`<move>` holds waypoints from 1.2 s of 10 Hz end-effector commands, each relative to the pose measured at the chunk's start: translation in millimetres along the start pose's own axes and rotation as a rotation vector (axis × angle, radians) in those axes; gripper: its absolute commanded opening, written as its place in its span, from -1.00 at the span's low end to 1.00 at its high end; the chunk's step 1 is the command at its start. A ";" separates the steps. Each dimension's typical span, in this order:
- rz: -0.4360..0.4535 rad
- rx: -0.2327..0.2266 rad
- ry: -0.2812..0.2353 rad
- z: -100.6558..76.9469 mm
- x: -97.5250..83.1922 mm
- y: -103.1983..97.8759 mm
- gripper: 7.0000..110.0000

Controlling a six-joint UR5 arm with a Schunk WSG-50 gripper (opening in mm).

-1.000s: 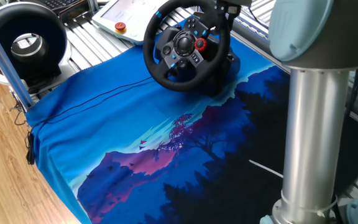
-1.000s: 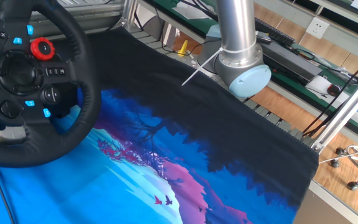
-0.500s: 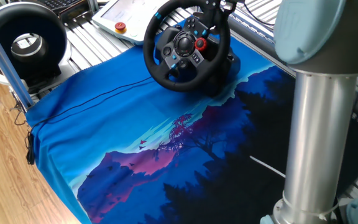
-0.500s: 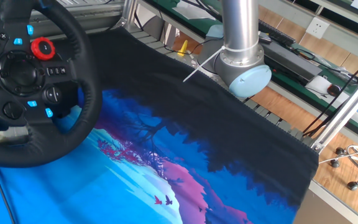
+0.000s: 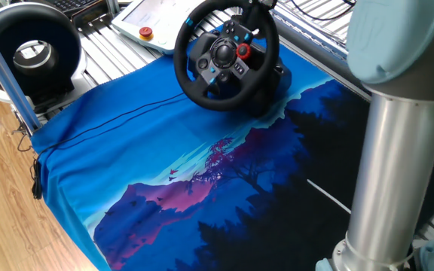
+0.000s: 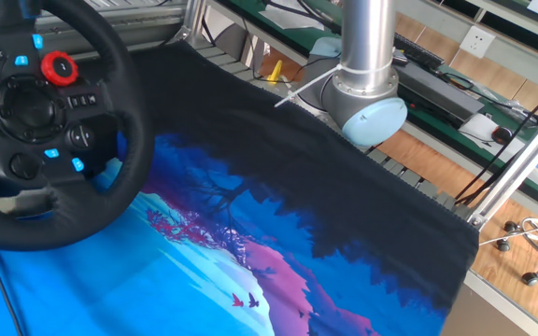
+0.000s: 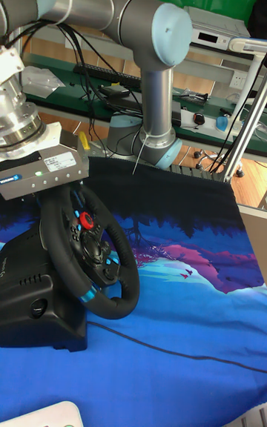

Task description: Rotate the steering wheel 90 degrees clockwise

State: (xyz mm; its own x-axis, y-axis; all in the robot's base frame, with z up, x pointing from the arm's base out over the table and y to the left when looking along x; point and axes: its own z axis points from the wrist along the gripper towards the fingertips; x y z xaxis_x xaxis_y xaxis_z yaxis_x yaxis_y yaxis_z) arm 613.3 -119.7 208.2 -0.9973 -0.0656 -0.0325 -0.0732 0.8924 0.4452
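Mid-turn, by the look of it: tool [image 7: 61,193] set at the top of the steering wheel [image 5: 227,54], its grey body sitting right over the rim in the tall fixed view, upper left of that frame. Fingers hidden behind the body and the rim there, and only a dark sliver showing at the top edge of one fixed view, so cannot tell whether clamped on the rim or merely pressed beside it. Judged as the rotating step itself rather than the approach.

Next move, as a judgement: sweep along an arc about the hub, counter-clockwise, keeping contact with the rim and following its tilt, not dragging straight across. Risk of slipping off the padded rim or shoving the base over the cloth if the path runs off the circle. How much of the quarter turn remains cannot be told with confidence.

Wheel standing at the upper middle of one fixed view, at the far edge of the surface [image 5: 119,64], on a blue landscape-print cloth [image 5: 164,158]. Thick black padded rim, tilted back on a black base [image 7: 33,316]. Light-blue stripe [image 5: 193,16] at the upper left of the rim. Hub with small blue buttons and a red dial [image 6: 60,67], dial toward the upper right of centre.
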 end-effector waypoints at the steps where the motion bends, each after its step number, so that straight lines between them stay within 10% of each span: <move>1: 0.027 0.016 -0.111 -6.4 -26.2 18.3 0.15; 2: 0.022 0.014 -0.122 -3.9 -28.0 25.1 -0.28; 8: 0.028 -0.018 0.016 -5.0 20.9 -6.7 -0.28; 9: 0.039 -0.003 0.026 -5.1 24.3 -12.1 -1.00; 12: 0.089 0.001 0.074 1.0 40.1 -18.4 -1.00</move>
State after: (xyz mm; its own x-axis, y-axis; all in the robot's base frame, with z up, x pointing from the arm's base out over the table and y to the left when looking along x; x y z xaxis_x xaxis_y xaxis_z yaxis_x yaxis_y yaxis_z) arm 585.8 -135.1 201.5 -0.9988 -0.0414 0.0260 -0.0255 0.8949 0.4456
